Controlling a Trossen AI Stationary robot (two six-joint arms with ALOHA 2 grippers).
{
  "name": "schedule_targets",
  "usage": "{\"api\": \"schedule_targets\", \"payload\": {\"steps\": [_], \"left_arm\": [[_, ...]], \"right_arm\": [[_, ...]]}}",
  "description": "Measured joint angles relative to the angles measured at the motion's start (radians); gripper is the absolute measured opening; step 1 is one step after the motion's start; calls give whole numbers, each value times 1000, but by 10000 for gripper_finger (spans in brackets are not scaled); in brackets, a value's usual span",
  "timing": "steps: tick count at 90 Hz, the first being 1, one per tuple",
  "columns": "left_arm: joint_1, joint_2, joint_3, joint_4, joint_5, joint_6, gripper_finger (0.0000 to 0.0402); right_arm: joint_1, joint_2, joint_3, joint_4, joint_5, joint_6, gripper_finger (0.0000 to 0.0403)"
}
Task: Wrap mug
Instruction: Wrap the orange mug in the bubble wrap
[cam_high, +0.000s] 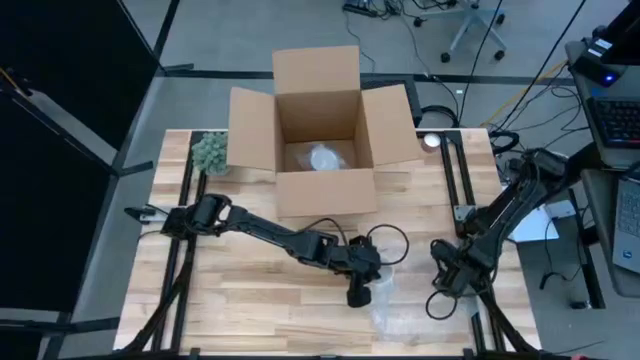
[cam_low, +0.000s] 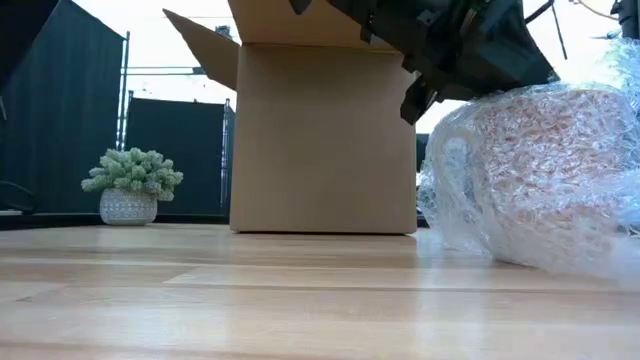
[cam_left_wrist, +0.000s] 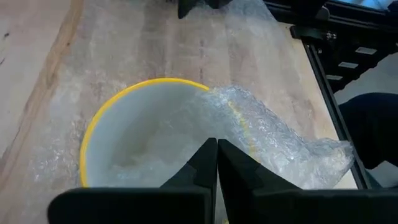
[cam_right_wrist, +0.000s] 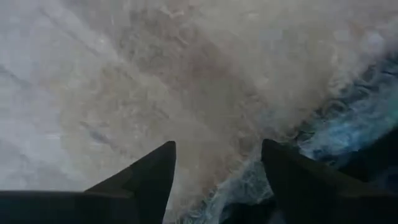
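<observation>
A mug with a yellow rim (cam_left_wrist: 118, 102) and a white inside stands in clear bubble wrap (cam_high: 392, 305) near the table's front, right of centre. In the low view it is a wrapped bundle (cam_low: 545, 170). A flap of wrap (cam_left_wrist: 267, 134) is folded over the rim into the mug's mouth. My left gripper (cam_left_wrist: 216, 144) is shut, pointing down over that mouth (cam_high: 360, 288). My right gripper (cam_right_wrist: 217, 149) stands open right at the wrap on the bundle's right side (cam_high: 442, 278); wrap fills its view. My left gripper comes from above, pointing down into the mug's mouth. Its shut fingertips (cam_left_wrist: 208, 149) sit at the folded-in flap of wrap (cam_left_wrist: 233, 124) just inside the rim. Whether a layer is caught between them cannot be told. My right gripper: I cannot tell whether its fingers touch the wrap.
An open cardboard box (cam_high: 322, 120) stands at the far middle with a wrapped thing (cam_high: 325, 158) inside. A small potted plant (cam_high: 210, 152) sits left of it. Dark frame rails (cam_high: 468, 190) run along the table's right side. Bare wood lies at the near left (cam_high: 220, 310).
</observation>
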Motion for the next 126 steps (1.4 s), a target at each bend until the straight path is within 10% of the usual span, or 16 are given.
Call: {"api": "schedule_targets", "payload": {"steps": [38,100,126], "left_arm": [[0,0,0,0,0,1,0],[0,0,0,0,0,-2,0],[0,0,0,0,0,-3,0]], "right_arm": [[2,22,-11,108,32,-74,10],[-8,-78,241,9,659,-345,1],[-64,-81,244,151,771,-556,0]]}}
